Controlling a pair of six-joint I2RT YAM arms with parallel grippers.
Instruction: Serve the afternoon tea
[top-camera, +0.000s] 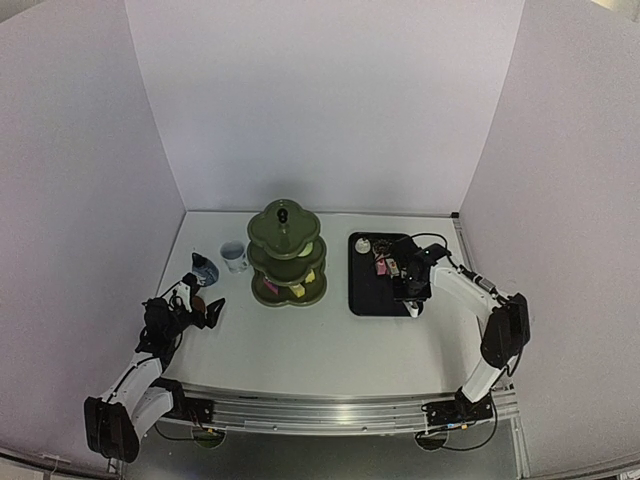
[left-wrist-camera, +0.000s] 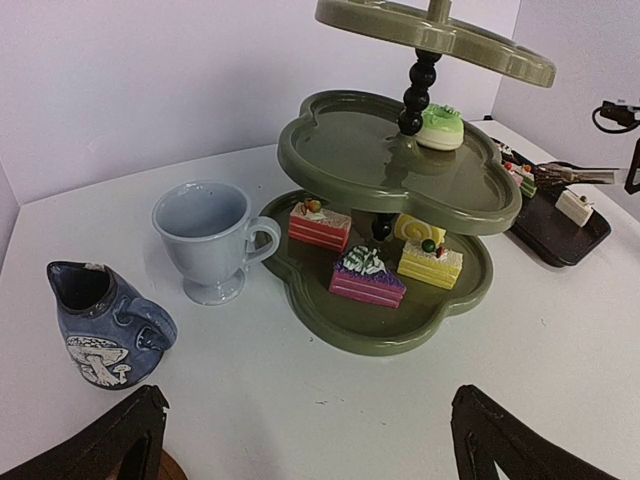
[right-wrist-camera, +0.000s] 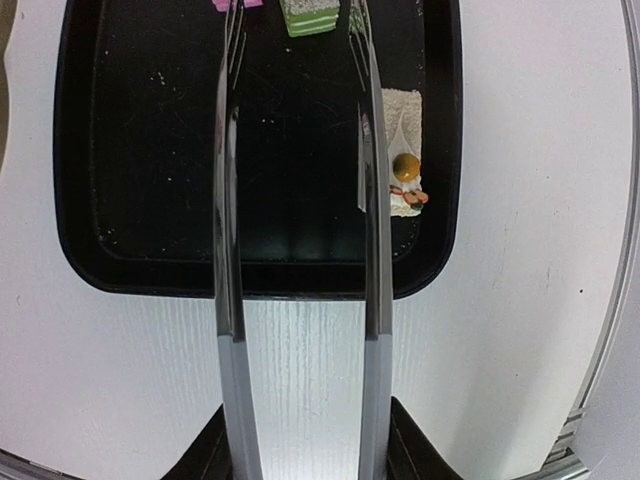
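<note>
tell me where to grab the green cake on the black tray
The green cake sits between the tips of the tongs held in the right tool. Pinch its two flat side faces, coming down from the tray's near end; squeezing should likely trap it.

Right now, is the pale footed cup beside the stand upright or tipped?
Upright: the cup stands on its foot on the table, mouth up, handle to the side; its inside looks empty.
</note>
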